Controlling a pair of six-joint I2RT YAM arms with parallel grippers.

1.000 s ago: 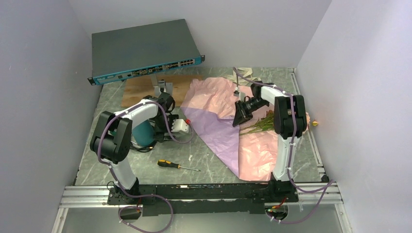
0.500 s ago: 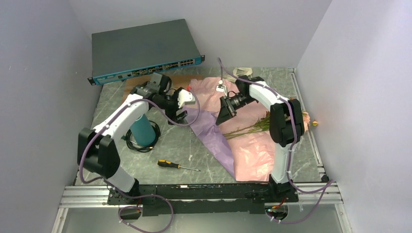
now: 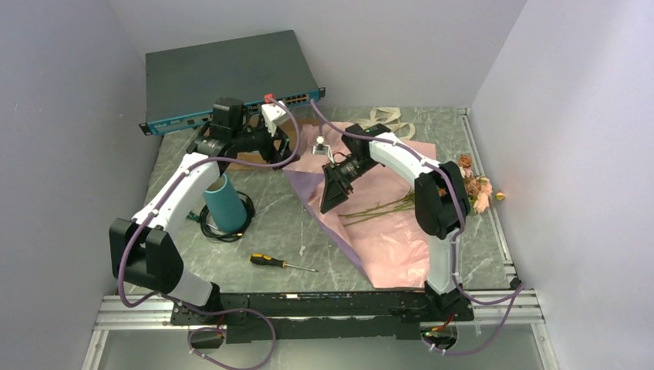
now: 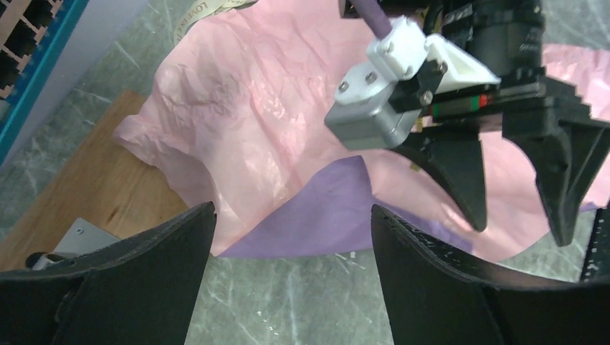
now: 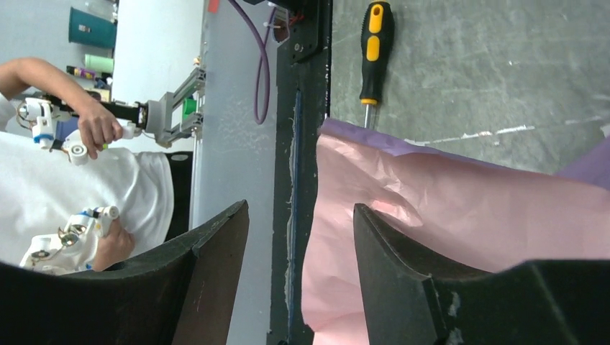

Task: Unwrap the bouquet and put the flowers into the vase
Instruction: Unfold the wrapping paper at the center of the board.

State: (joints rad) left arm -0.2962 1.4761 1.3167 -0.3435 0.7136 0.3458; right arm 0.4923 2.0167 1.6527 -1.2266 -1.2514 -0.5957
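The bouquet lies unwrapped. Its pink and purple paper is spread over the table's right half. The flowers' green stems lie across the paper, with the blooms at the far right edge. The teal vase stands upright at the left. My right gripper hangs open over the paper's left part with nothing between its fingers. My left gripper is open high above the table at the paper's back-left edge. In the left wrist view the right gripper is at the upper right.
A black cable coil circles the vase. A yellow-handled screwdriver lies near the front. A network switch leans at the back left above a wooden board. A cream ribbon lies at the back.
My left arm swung away from the vase to the paper's back-left edge. My right gripper moved left and opened. The paper lies flatter, and the blooms now show.
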